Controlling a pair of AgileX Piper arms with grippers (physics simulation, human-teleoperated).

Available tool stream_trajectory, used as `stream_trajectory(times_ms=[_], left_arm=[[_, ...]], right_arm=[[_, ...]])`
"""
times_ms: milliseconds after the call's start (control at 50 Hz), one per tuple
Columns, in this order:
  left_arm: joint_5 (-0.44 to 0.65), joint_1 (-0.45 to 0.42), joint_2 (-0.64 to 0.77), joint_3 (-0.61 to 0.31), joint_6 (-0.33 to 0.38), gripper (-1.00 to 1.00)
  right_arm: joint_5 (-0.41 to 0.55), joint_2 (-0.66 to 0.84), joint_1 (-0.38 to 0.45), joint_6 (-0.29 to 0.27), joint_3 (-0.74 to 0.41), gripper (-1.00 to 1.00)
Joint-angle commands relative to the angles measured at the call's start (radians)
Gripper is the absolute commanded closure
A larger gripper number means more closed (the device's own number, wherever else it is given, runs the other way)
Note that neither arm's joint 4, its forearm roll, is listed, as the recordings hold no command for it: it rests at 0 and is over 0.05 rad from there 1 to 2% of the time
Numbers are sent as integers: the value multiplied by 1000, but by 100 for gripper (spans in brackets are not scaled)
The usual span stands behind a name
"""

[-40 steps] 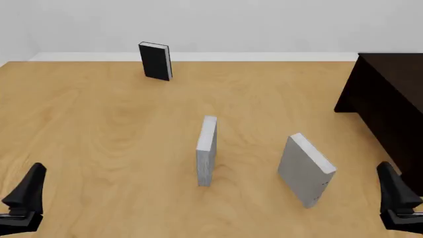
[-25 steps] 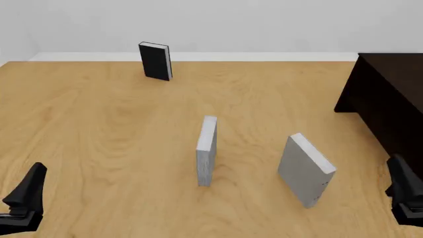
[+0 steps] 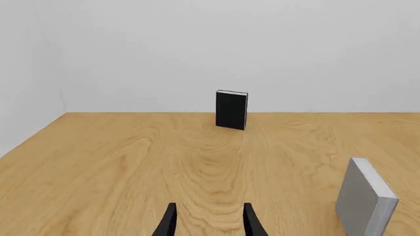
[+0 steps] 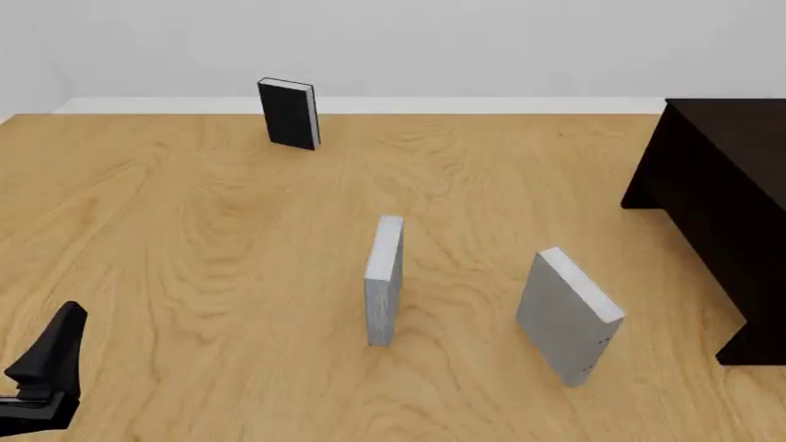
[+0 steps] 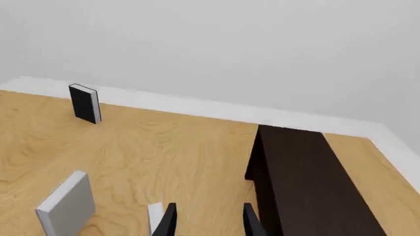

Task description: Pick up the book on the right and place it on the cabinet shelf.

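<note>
Standing upright on the wooden surface [image 4: 184,212], the book [image 4: 565,315] sits at about four o'clock in our front view, its broad light-grey cover turned toward the left and its paler page edge, with tiny dark marks, facing us. Nothing touches it. Just to its nine o'clock, apart from it, stands the slimmer grey book [image 4: 385,279], seen edge-on and also upright. At three o'clock, along the right side, we see the dark cabinet [image 4: 719,198], near the book but not touching it; from these angles only its top and side show, so we cannot make out its shelf. Far back at eleven o'clock, near the white wall [image 4: 406,46], the black book [image 4: 289,112] stands upright, well apart from everything else.

Our left gripper [image 4: 43,373] rests at eight o'clock in the front view, well away from all three books; its wrist view shows the two fingers [image 3: 167,223] apart with bare wood between them. Our right gripper [image 5: 206,221] is out of the front view; its wrist camera shows its fingers spread, holding nothing, with the cabinet and the slimmer grey book ahead of it.
</note>
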Motion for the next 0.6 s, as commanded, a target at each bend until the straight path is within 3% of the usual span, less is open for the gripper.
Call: stream_trajectory(times_ms=[20, 280, 340, 500, 600], left_arm=[[0, 0, 0, 0, 0, -100], [0, 0, 0, 0, 0, -100], [0, 0, 0, 0, 0, -100], [0, 0, 0, 0, 0, -100], [0, 0, 0, 0, 0, -100]], right_arm=[[144, 166, 58, -10, -241, -100], [359, 384, 113, -53, -565, -100], [410, 426, 121, -38, -631, -100], [469, 506, 142, -75, -703, -100], [510, 570, 145, -53, -750, -100]])
